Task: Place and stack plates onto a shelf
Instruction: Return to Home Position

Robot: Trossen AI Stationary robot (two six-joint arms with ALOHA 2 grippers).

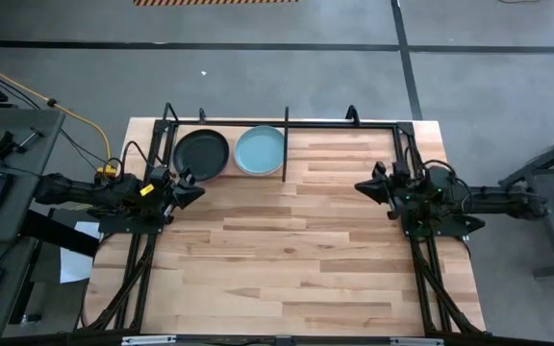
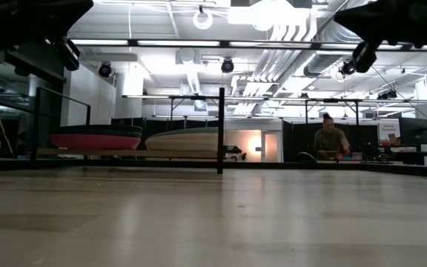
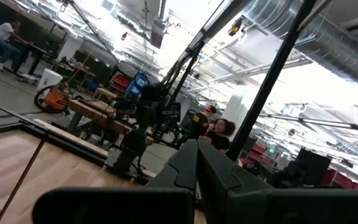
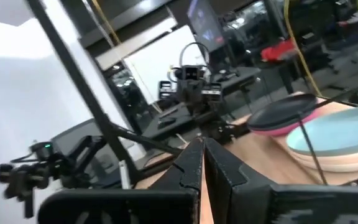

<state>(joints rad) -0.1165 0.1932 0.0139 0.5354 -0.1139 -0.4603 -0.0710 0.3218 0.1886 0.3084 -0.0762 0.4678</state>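
Observation:
The black rod shelf [image 1: 286, 144] stands along the table's far edge. In its left half sit two stacks of plates. The left stack has a black plate [image 1: 201, 154] on top of a magenta one [image 2: 95, 141]. The right stack has a light grey-green plate [image 1: 260, 151] on top of a pale peach one [image 4: 340, 163]. Other plates do not show. My left gripper [image 1: 192, 189] is shut and empty, just in front of the black plate. My right gripper [image 1: 364, 185] is shut and empty, above the table's right part, pointing left.
The shelf's divider bar [image 2: 221, 130] stands right of the grey-green plate, and the shelf's right half [image 1: 344, 144] holds no plates. Bare wood [image 1: 287, 250] lies between the arms. A person [image 2: 330, 139] sits at a desk in the room far behind.

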